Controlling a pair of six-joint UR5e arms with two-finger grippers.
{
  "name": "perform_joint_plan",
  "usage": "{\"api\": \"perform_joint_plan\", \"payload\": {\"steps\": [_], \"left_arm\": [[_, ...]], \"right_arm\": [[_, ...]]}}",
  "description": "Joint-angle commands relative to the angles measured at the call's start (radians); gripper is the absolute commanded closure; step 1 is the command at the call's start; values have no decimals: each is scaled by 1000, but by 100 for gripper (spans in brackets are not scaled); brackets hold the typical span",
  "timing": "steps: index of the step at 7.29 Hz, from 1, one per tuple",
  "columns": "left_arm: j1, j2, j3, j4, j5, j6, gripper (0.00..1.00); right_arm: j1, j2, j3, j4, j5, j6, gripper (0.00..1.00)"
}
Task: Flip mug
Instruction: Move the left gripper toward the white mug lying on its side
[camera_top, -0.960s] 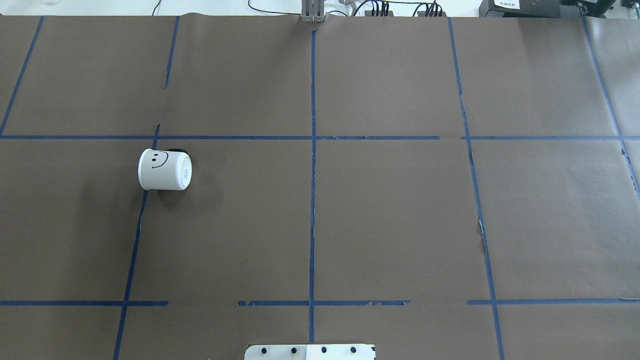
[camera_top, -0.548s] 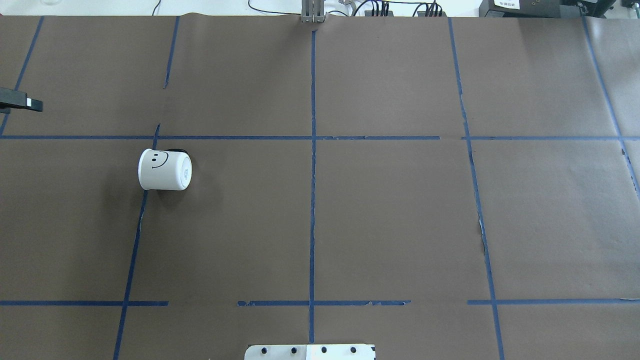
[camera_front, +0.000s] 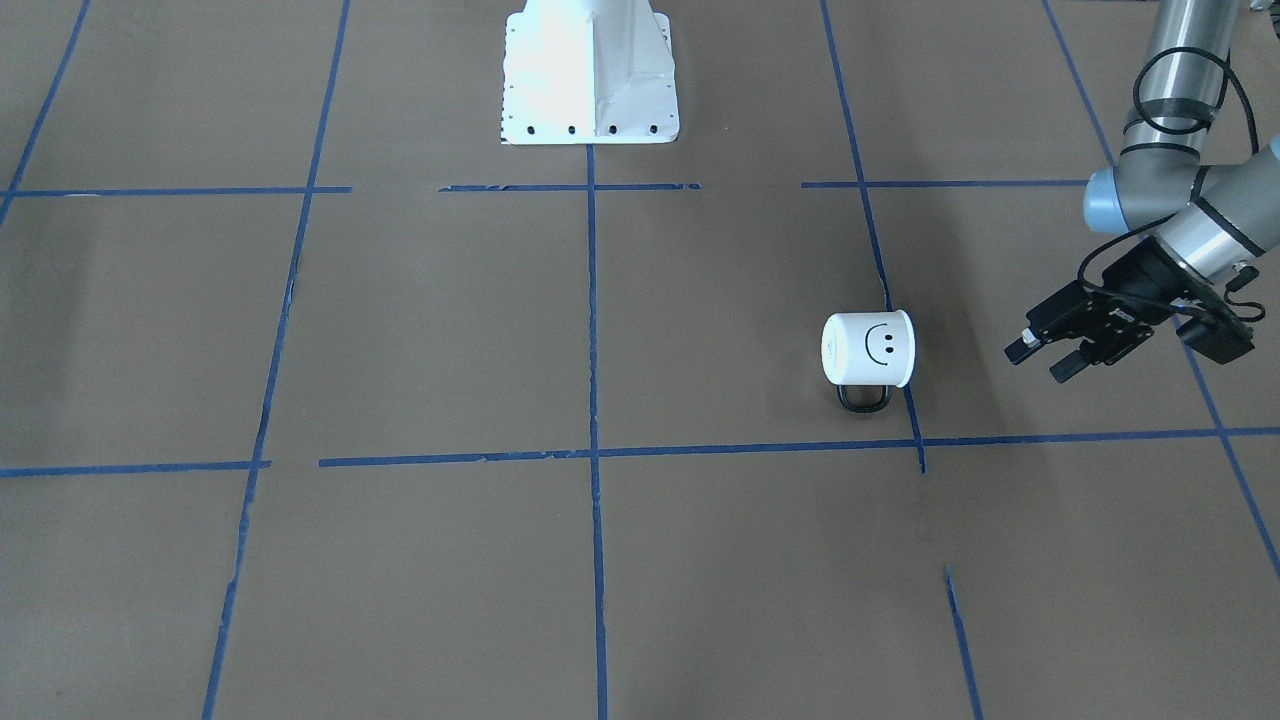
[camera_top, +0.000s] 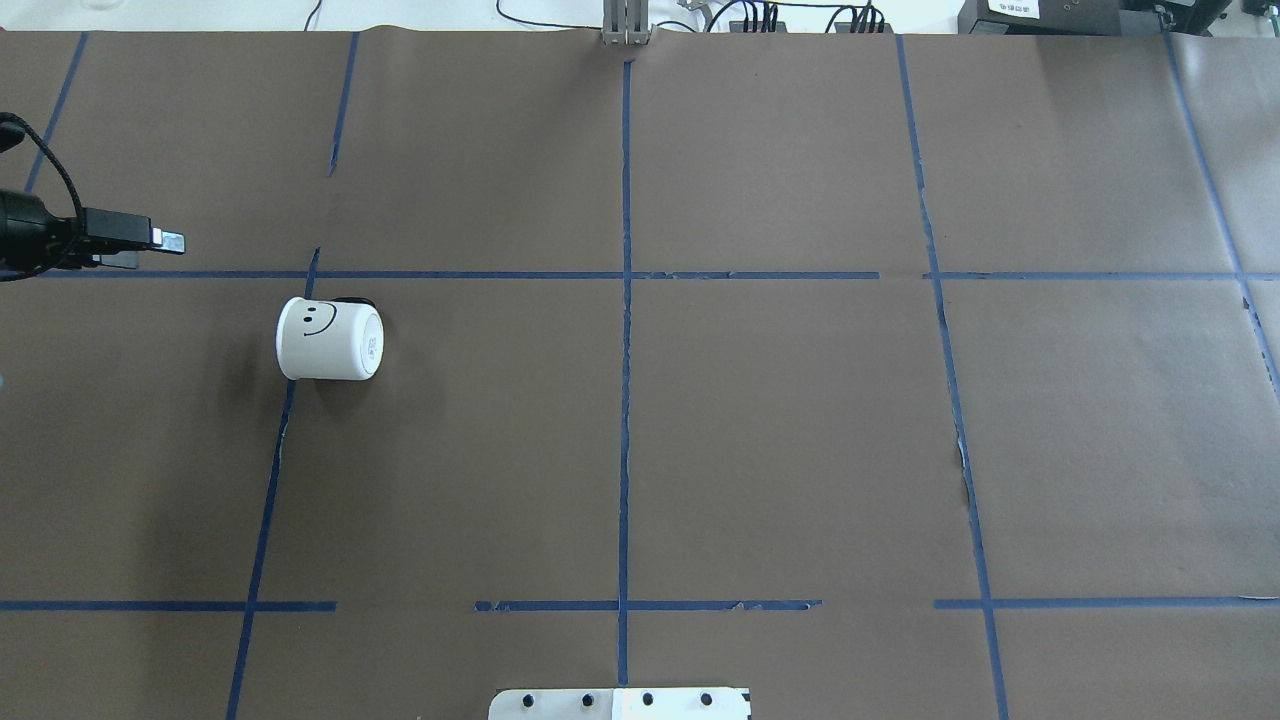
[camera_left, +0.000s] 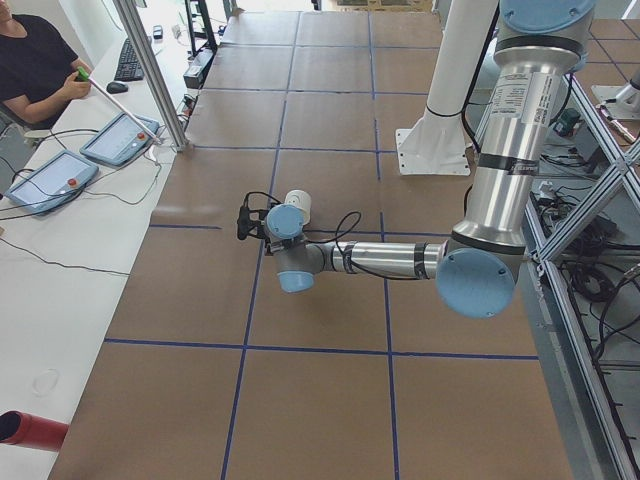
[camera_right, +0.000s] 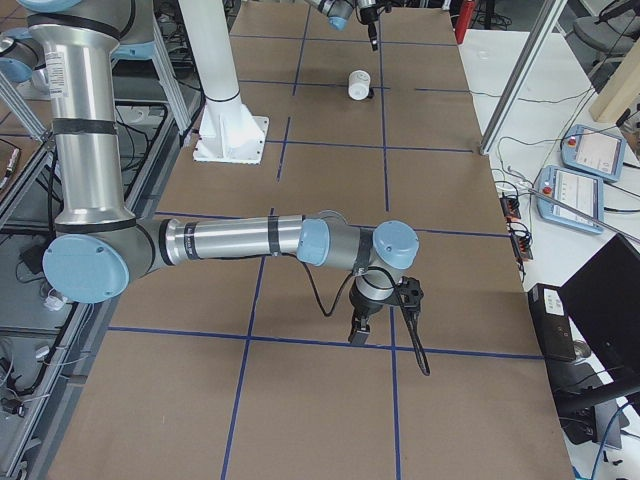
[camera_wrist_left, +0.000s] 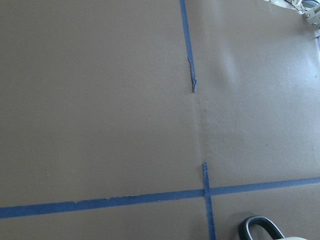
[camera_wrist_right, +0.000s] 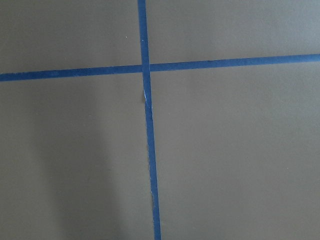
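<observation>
The white mug (camera_top: 330, 340) lies on its side on the brown table, smiley face up, its base towards the overhead view's right. Its black handle (camera_front: 864, 398) points away from the robot. The mug also shows in the front view (camera_front: 868, 348), the left view (camera_left: 298, 206) and the right view (camera_right: 357, 83). My left gripper (camera_top: 150, 250) is open and empty, hovering apart from the mug on its mouth side; it also shows in the front view (camera_front: 1040, 360). The left wrist view catches only the handle (camera_wrist_left: 260, 227) and a sliver of the white body. My right gripper (camera_right: 358, 330) shows only in the right view, far from the mug; I cannot tell whether it is open or closed.
Blue tape lines (camera_top: 625, 300) divide the brown paper. The robot's white base plate (camera_top: 620, 703) sits at the near edge. Cables (camera_top: 760, 15) run along the far edge. An operator (camera_left: 40, 60) and control tablets (camera_left: 120, 138) are beyond it.
My left gripper has come in from the overhead view's left edge and moved right, nearer the mug. The mug has not moved.
</observation>
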Motion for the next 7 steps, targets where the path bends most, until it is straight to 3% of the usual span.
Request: {"api": "perform_joint_plan", "payload": {"steps": [1, 2, 7], "left_arm": [[111, -24, 8, -115, 119, -191, 0], [157, -45, 9, -130, 176, -265, 0], [216, -66, 22, -181, 209, -354, 0]], "right_arm": [[0, -2, 0, 0, 0, 0, 0], [0, -2, 0, 0, 0, 0, 0], [0, 0, 0, 0, 0, 0, 0]]}}
